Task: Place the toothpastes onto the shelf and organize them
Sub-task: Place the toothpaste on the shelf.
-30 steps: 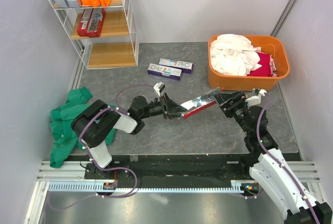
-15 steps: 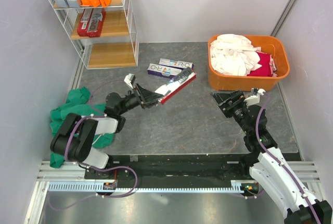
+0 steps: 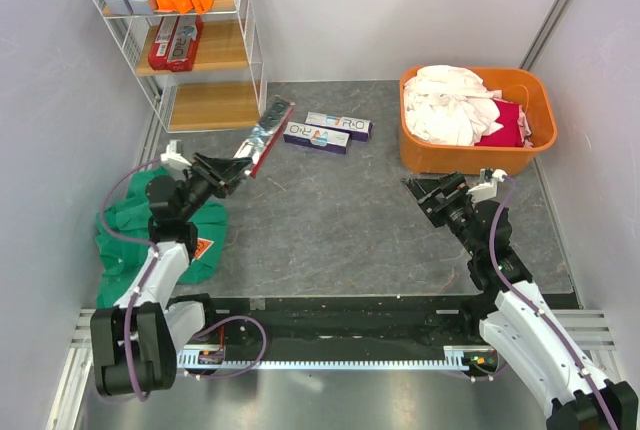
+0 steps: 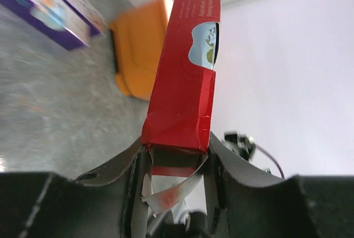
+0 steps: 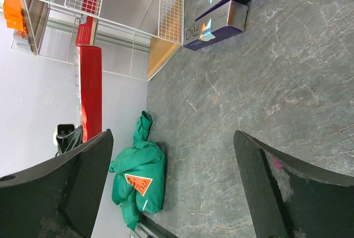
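Left wrist view: my left fingers (image 4: 229, 163) pinch the near end of the red toothpaste carton (image 4: 185, 88), which juts ahead. My right fingers (image 5: 66, 182) gape wide, empty.

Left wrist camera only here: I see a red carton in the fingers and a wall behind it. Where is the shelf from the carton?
Observer: In the top view the shelf stands in the far left corner. The red carton in the left gripper has its tip just right of the lowest tier.
Operator: Which tier takes the red ones?
Observer: Other red cartons lie on the middle tier.
Operator: Is the right arm in my way?
Observer: No. The right gripper is open and empty, far to the right in front of the orange tub.
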